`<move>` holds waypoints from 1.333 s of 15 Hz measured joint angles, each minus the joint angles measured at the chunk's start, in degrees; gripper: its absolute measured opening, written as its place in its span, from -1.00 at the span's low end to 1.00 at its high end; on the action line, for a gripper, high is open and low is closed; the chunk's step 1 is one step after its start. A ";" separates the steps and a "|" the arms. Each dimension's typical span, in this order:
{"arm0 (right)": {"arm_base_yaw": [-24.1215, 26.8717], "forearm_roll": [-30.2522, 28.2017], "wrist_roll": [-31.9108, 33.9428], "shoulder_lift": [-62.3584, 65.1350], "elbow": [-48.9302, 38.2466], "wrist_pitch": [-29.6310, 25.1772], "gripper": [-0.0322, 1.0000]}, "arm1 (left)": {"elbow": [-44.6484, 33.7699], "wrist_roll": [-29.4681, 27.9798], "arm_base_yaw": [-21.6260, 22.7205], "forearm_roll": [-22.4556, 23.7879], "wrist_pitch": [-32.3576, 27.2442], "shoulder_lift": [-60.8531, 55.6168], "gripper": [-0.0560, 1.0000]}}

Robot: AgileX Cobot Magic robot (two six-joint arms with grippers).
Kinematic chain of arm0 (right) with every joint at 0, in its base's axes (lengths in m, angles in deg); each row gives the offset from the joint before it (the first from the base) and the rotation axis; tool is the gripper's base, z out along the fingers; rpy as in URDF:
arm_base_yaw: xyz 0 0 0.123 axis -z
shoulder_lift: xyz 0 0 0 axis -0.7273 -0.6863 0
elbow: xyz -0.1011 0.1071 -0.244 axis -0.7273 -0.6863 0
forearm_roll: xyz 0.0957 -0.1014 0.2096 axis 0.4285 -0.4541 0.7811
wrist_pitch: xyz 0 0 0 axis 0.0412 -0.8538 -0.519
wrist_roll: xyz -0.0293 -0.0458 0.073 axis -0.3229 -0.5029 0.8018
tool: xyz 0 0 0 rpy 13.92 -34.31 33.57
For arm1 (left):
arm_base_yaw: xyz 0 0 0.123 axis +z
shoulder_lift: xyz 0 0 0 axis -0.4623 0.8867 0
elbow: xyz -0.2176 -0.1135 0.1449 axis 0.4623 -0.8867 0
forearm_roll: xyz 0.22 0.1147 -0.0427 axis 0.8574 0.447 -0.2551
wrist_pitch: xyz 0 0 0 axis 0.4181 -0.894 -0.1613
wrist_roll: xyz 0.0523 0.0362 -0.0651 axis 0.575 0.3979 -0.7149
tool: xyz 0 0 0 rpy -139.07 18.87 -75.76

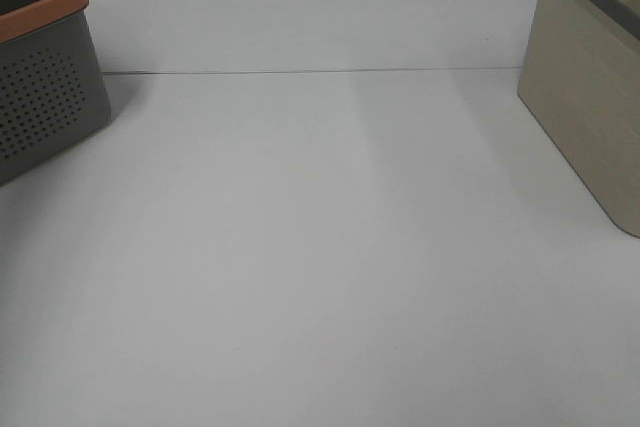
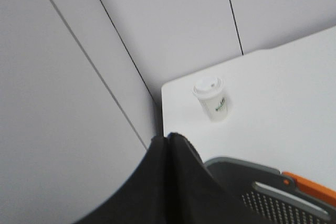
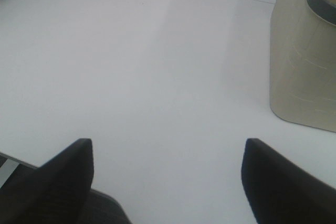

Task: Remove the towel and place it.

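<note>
Fingers: left fingers [image 2: 152,182] clenched together gripping a dark towel, right fingers [image 3: 63,177] spread wide and empty over the table [image 3: 157,77]

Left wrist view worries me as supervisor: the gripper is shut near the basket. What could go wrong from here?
No towel shows in any view, so a grasp may miss. The shut left gripper is well above the basket rim and unlikely to strike it. The cup stands nearby and could tip.
</note>
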State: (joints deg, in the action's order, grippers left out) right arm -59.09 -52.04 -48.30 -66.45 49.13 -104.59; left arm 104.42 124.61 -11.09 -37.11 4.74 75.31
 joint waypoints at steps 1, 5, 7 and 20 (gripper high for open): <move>0.00 0.00 0.00 0.00 0.00 0.00 0.54 | 0.63 -0.11 -2.06 0.00 3.67 -0.46 -0.89; 0.00 0.00 0.00 0.00 0.00 0.00 0.54 | 6.53 -0.11 -7.68 0.06 11.00 -0.74 -0.89; 0.00 0.00 0.00 0.00 0.00 0.00 0.54 | 9.97 -0.11 -9.51 0.06 12.32 -0.74 -0.89; 0.00 0.00 0.00 0.00 0.00 0.00 0.54 | 14.44 -15.07 -34.03 26.59 2.12 0.74 -0.89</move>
State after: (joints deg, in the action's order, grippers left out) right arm -59.09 -52.04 -48.30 -66.45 49.13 -104.59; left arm 118.86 109.54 -45.13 -10.52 6.86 76.05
